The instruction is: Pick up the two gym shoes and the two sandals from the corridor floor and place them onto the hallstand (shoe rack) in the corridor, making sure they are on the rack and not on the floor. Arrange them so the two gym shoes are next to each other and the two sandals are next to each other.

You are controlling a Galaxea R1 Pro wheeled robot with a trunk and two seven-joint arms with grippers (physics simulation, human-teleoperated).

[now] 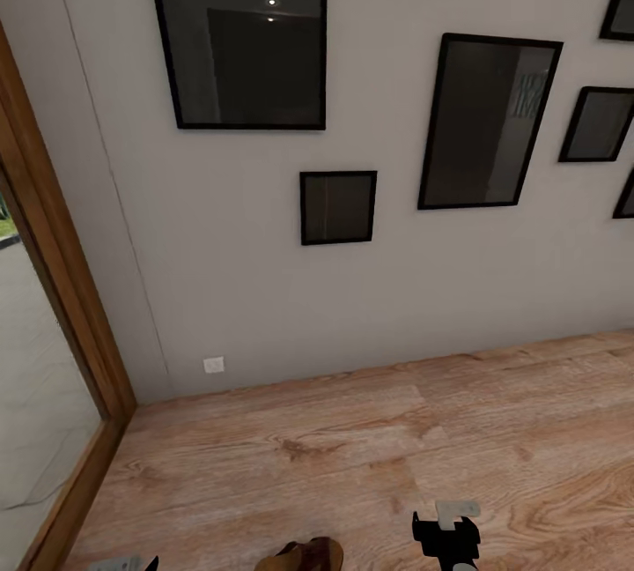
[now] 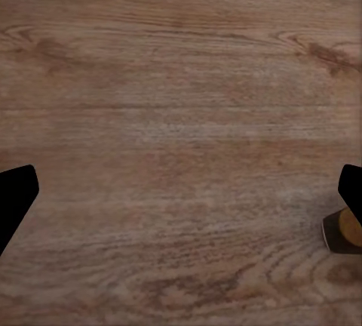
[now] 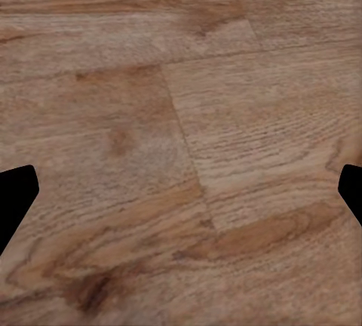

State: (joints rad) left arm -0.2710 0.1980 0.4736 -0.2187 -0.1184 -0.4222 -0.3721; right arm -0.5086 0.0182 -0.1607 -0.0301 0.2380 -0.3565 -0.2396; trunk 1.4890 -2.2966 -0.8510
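Note:
A brown sandal point(image 1: 304, 556) lies on the corridor floor point(image 1: 352, 448) at the head view's bottom edge, partly cut off. Its tan-and-dark end point(image 2: 343, 232) also shows in the left wrist view, beside one finger. My left gripper point(image 2: 181, 198) hangs open over bare planks, with nothing between its fingers. My right gripper point(image 3: 181, 198) is open too, above wood grain only. In the head view its black body point(image 1: 447, 537) sits just right of the sandal. The gym shoes and the hallstand are out of view.
A pale wall point(image 1: 264, 289) with several black-framed pictures point(image 1: 489, 117) stands ahead. A wooden door frame point(image 1: 62, 307) with glass borders the floor at the left. A small white socket point(image 1: 214, 365) sits low on the wall.

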